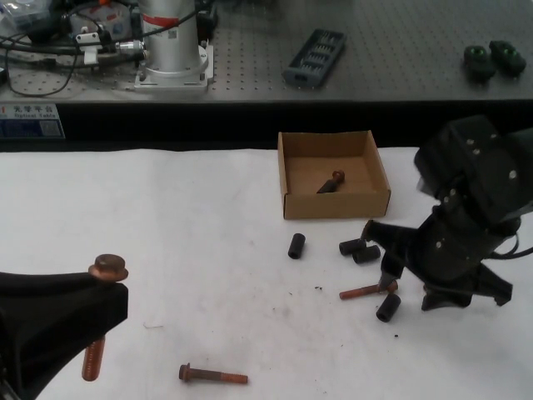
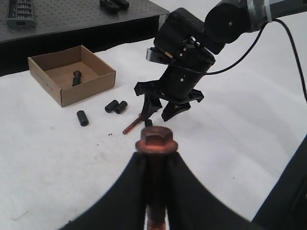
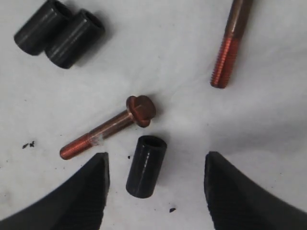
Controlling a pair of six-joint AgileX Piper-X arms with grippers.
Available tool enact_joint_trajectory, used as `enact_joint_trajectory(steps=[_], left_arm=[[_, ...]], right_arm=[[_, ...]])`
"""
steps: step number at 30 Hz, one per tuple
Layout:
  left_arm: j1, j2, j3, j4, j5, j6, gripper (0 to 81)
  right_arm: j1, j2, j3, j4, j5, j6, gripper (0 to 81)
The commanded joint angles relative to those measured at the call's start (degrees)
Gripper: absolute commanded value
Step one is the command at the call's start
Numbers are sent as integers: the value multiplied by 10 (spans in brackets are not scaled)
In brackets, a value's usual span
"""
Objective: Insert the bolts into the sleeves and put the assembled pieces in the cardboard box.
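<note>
Your left claw [image 2: 156, 165], at the near left, is clenched on one bolt [image 2: 156, 142], held upright with its head above the fingers. To its right, a second bolt [image 1: 212, 375] lies flat on the white surface [image 1: 166, 233]. Farther back, the cardboard box [image 1: 293, 179] holds one bolt-and-sleeve piece [image 1: 331, 182]. Just near of the box you have a lone sleeve [image 1: 297, 246], then a touching pair [image 1: 358, 250]. Your right claw [image 3: 156, 160] hangs spread wide, grasping nothing. A fourth sleeve [image 3: 146, 166] lies between its fingers, touching neither. A third bolt [image 3: 108, 128] lies just beside that sleeve, and a fourth bolt [image 3: 230, 43] lies apart.
</note>
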Motion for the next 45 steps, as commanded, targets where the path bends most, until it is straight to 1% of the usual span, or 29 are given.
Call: enact_joint_trajectory(steps=[1,5,9,13,18,19,23,31,33,38,42,44,45], left_arm=[[-4,-5,-2,-7,4,6,6],[-4,-5,-2,-7,10,6,6],[-4,-5,-2,-2,10,6,6],[-4,-5,-2,1,11,6,6],[-4,-5,-2,1,11,6,6],[-4,-5,-2,1,11,6,6],[-4,-5,-2,1,13,6,6],[-4,-5,-2,1,13,6,6],[-4,-5,-2,1,13,6,6],[-4,-5,-2,1,13,6,6],[-4,-5,-2,1,13,6,6],[-4,-5,-2,1,13,6,6],[-4,-5,-2,1,13,6,6]], right_arm=[[11,13,-5,-4,1,7,440],[22,19,-5,-22,1,22,440],[22,19,-5,-28,1,24,440],[22,20,-5,-14,18,21,435],[22,23,1,-5,24,21,327],[22,22,1,-3,26,19,319],[22,28,2,0,26,14,329],[25,57,4,11,26,14,322],[25,58,4,11,26,13,284],[25,58,4,11,25,-3,120],[25,58,4,11,22,-12,3],[25,58,2,11,11,-23,53],[25,58,1,11,1,-29,53]])
